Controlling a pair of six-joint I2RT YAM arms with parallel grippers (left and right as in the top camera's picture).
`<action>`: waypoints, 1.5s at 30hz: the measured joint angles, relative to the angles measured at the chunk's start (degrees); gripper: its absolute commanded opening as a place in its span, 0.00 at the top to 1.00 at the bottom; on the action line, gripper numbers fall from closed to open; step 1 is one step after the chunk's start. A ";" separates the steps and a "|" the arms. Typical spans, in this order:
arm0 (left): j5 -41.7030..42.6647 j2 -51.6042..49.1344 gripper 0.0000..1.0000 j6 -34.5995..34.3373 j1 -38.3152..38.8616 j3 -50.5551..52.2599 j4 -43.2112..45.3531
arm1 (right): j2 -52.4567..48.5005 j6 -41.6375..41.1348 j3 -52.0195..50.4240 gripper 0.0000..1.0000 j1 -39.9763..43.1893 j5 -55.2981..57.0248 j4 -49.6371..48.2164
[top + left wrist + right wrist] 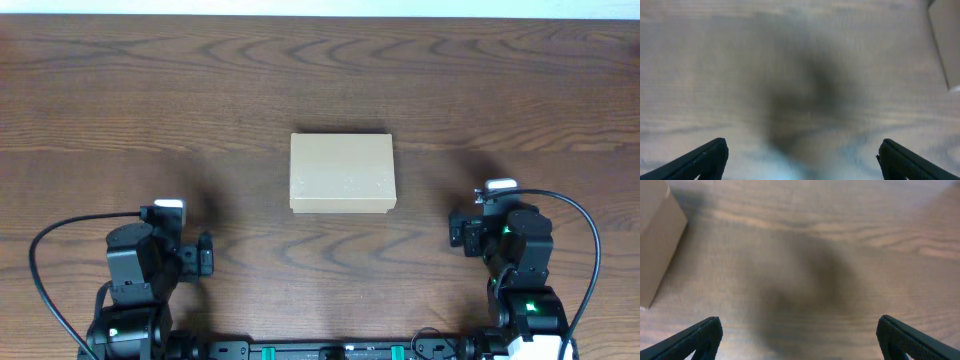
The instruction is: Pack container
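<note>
Both my arms are moving at the near edge, left gripper [800, 157] and right gripper [799, 337] spread wide with nothing in them, well apart from the box [342, 172], which lies flat-lidded in the middle of the table [150, 100]. I judge a step is under way; any next move means reaching far and inward to the lid. Only overhead shows the whole box; each wrist view catches just a corner.
</note>
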State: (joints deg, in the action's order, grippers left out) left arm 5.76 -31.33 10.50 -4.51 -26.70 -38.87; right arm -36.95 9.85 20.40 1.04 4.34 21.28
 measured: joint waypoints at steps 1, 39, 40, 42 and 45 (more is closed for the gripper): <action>0.02 0.00 0.05 0.00 0.00 0.00 -1.05 | 0.00 0.07 0.00 0.01 0.00 0.02 0.85; 0.00 0.00 0.05 0.00 0.00 0.00 -4.61 | 36.30 -6.05 -9.31 0.01 -4.59 -4.90 -26.14; 0.00 0.00 0.05 0.00 0.00 0.00 -4.63 | 36.30 -6.34 -10.82 0.01 -4.92 -5.01 -27.78; 0.00 0.00 0.04 0.00 0.00 0.00 -4.61 | 36.28 -6.78 -14.12 0.01 -5.38 -5.20 -32.09; 0.00 0.00 0.05 0.00 0.00 0.00 -4.63 | 36.28 -7.34 -18.14 0.01 -5.79 -5.35 -36.13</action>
State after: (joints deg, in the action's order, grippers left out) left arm 5.76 -31.33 10.50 -4.51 -26.70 -43.51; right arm -0.67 2.50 2.26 -4.75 -1.02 -14.85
